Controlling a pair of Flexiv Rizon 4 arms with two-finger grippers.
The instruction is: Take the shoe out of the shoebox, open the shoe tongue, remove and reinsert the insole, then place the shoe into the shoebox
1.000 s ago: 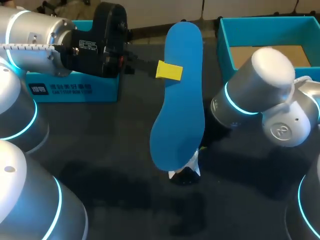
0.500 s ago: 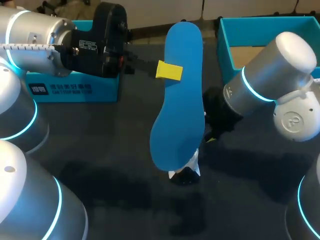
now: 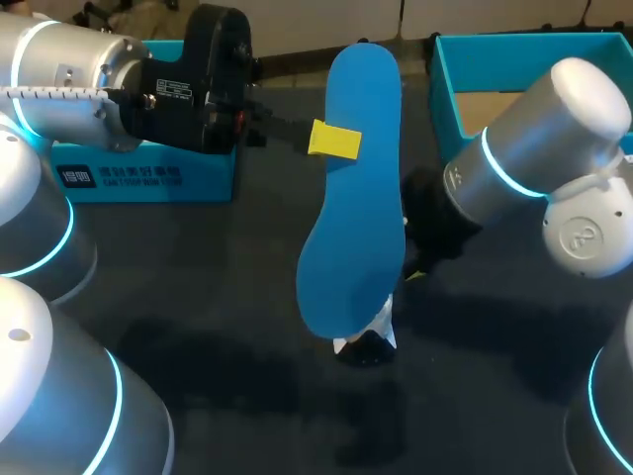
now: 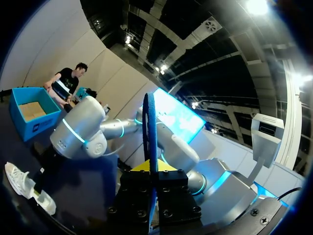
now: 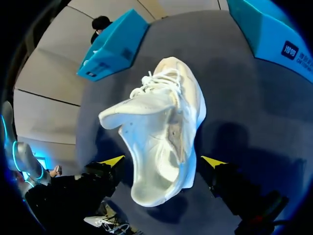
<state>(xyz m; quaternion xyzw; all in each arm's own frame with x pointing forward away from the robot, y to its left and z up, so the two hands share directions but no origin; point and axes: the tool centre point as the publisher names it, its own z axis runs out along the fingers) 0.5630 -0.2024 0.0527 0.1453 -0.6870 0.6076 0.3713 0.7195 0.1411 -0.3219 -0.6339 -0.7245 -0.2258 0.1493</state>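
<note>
The left pincer (image 4: 152,169) is pinching the insole (image 3: 356,218); the right pincer (image 5: 164,161) is straddling the shoe (image 5: 161,122), spread, so the shoe risks sliding at reinsertion.

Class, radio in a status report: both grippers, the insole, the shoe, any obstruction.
Left gripper shut on insole, held upright. Right gripper open astride shoe on table. No obstruction seen.

One insole (image 3: 356,198), two shoes (image 5: 161,142), two teal boxes (image 3: 443,89) (image 3: 148,180).
</note>
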